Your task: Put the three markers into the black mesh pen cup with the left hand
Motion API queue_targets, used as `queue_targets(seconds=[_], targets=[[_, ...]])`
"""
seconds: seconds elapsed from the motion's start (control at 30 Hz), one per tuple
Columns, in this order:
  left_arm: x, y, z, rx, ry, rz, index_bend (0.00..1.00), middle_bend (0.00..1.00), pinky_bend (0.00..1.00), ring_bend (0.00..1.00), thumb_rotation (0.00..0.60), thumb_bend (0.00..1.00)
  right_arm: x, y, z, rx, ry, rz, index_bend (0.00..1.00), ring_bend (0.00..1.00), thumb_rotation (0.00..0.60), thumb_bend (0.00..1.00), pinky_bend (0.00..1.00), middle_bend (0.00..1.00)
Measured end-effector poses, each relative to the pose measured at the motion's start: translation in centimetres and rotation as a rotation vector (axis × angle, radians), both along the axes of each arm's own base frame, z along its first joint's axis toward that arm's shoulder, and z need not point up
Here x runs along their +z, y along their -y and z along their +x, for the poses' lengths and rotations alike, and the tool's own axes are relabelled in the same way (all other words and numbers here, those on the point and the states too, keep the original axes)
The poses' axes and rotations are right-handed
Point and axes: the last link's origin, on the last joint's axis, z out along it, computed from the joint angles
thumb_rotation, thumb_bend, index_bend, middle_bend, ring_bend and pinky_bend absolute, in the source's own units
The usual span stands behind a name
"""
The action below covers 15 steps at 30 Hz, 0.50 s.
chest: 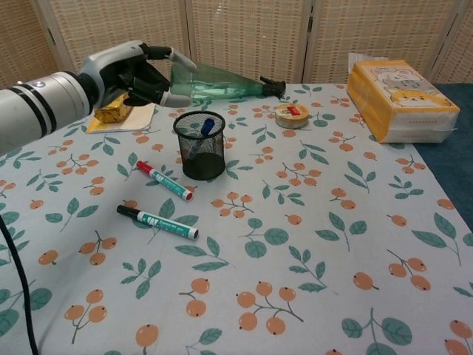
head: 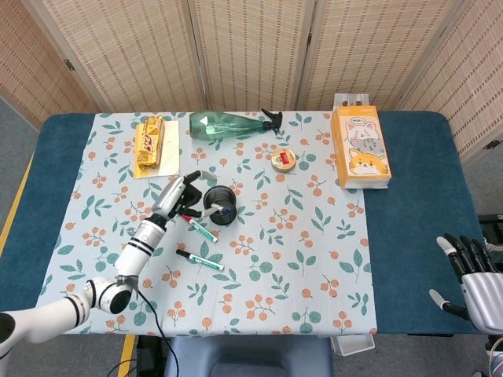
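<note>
left robot hand (chest: 137, 70) empty, fingers apart, near cup (chest: 199, 145). reaching for red marker (chest: 164, 180) could knock cup over.

We see one marker (chest: 206, 126) in the mesh pen cup (chest: 199, 146), and two markers (chest: 164, 180) (chest: 157, 222) on the tablecloth (chest: 310, 244) before it.

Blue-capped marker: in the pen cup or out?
In. The blue-capped marker leans inside the black mesh pen cup; the left hand holds nothing.

Blue table (head: 416, 228) — floral cloth (head: 299, 259) over it, tissue box (head: 360, 148) straddling both.
</note>
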Motion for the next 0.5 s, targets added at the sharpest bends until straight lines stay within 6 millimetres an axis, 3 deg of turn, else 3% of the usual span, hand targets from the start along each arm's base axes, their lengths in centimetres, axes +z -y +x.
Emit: queue_targets(seconds=[0.27, 0.4, 0.5], targets=[[5.7, 6.5, -1.9, -0.131, -0.275, 0.052, 0.42, 1.0, 1.0, 1.0, 0.6, 0.23, -0.7, 0.3, 0.3, 0.013, -0.018, 0.024, 0.05, 0.03, 0.6, 0.2, 0.0, 0.05], [7.1, 9.6, -4.3, -0.173, -0.489, 0.052, 0.42, 1.0, 1.0, 1.0, 0.6, 0.23, -1.0, 0.3, 0.4, 0.014, -0.023, 0.03, 0.05, 0.03, 0.6, 0.2, 0.0, 0.05], [6.8, 11.4, -5.6, -0.222, -0.626, 0.047, 0.42, 1.0, 1.0, 1.0, 0.6, 0.23, -1.1, 0.4, 0.3, 0.012, -0.025, 0.035, 0.05, 0.03, 0.6, 0.2, 0.0, 0.05]])
